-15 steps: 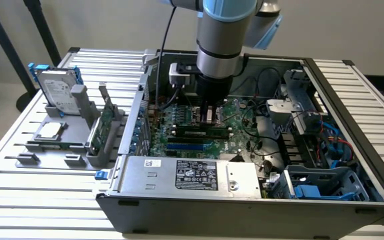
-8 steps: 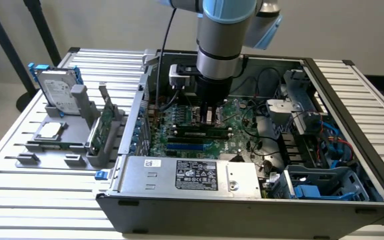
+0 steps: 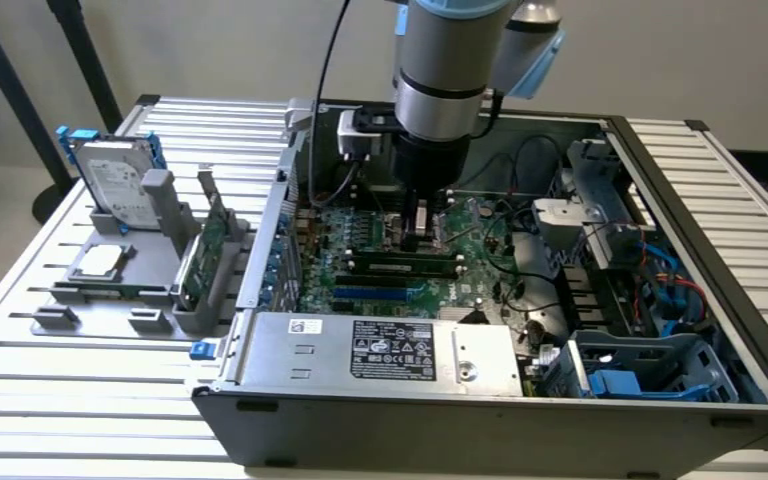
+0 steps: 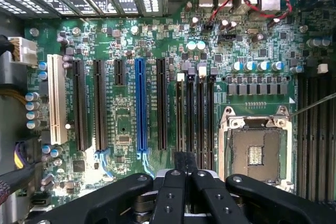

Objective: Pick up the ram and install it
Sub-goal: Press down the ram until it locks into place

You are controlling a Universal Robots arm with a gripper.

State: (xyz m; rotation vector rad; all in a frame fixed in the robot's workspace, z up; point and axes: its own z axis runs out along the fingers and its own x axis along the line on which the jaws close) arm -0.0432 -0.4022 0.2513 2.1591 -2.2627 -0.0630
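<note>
The gripper [image 3: 420, 240] is down inside the open computer case [image 3: 491, 400], over the motherboard [image 4: 126, 124], and its jaws are pressed onto the edge of the ram [image 3: 404, 266], a slim dark stick lying along the black memory slots [image 4: 194, 119] beside the empty processor socket [image 4: 255, 153]. Judging from this, the pick-up is done and the stick is at or in its slot; whether it is fully seated and latched I cannot tell. The case also holds a silver power supply [image 3: 384, 350] and blue drive bays [image 3: 638, 375]. On the worktop [image 3: 64, 400] at the exterior view's left, a grey rack [image 3: 144, 300] carries a hard drive [image 3: 115, 185] and an upright green card [image 3: 197, 262].
</note>
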